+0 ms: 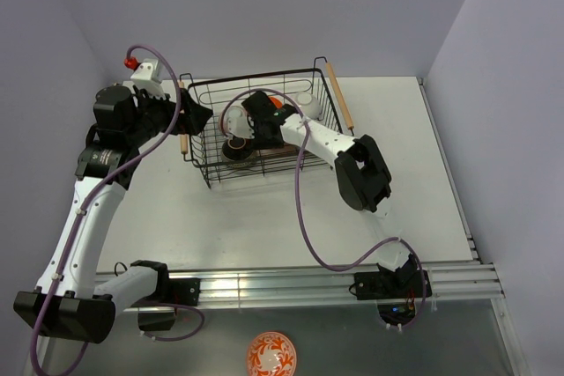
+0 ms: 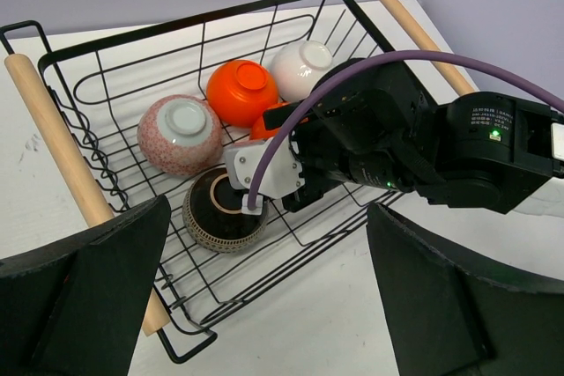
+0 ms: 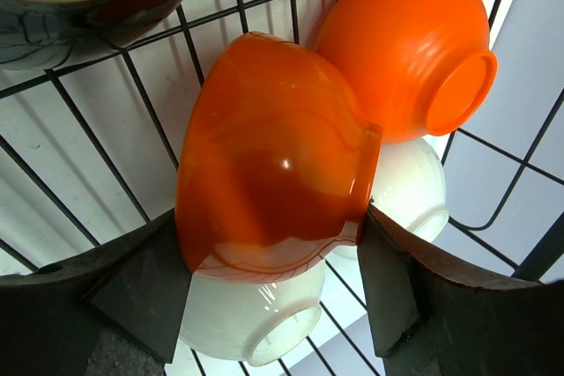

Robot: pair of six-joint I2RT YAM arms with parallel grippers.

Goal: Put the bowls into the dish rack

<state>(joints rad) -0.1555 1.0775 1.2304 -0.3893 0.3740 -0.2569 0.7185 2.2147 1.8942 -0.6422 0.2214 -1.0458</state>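
Right end effector (image 3: 273, 248), spread wide, pinches a glossy orange bowl (image 3: 264, 156) mid-frame: likely slippery, breakable, best held across its sides.

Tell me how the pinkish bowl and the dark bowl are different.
The pinkish bowl is pale and speckled; the dark bowl is nearly black with a patterned band. The pinkish bowl's foot is white; the dark bowl's has a tan ring. Both sit upside down in the dish rack.
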